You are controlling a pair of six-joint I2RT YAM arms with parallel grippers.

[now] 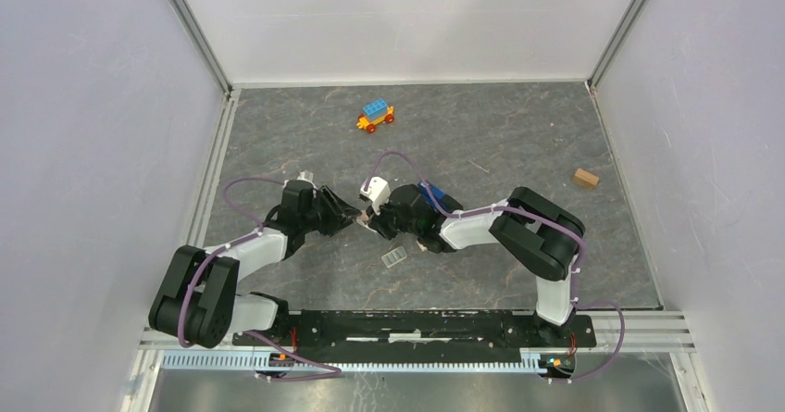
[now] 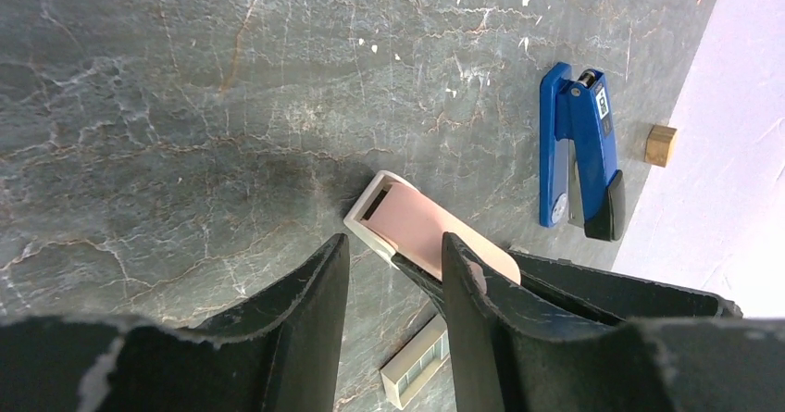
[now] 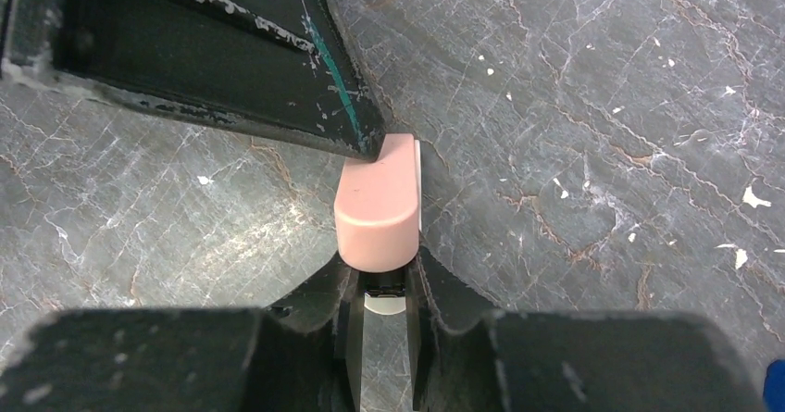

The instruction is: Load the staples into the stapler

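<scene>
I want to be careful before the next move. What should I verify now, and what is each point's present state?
1. Right gripper shut on the small rounded pink box: ok.
2. Left gripper open at the box's free end: ok.
3. Staples visible inside the box: cannot tell.
4. Slim dark-blue plastic stapler held by a gripper: not ok, it lies untouched on the grey marbled table.
5. Small pale ribbed tray near the grippers, contents: cannot tell.

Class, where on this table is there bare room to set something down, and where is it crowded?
Bare: the far strip between car and block; the far-left corner beside the car. Crowded: the centre, around pink case, stapler and tray.
</scene>
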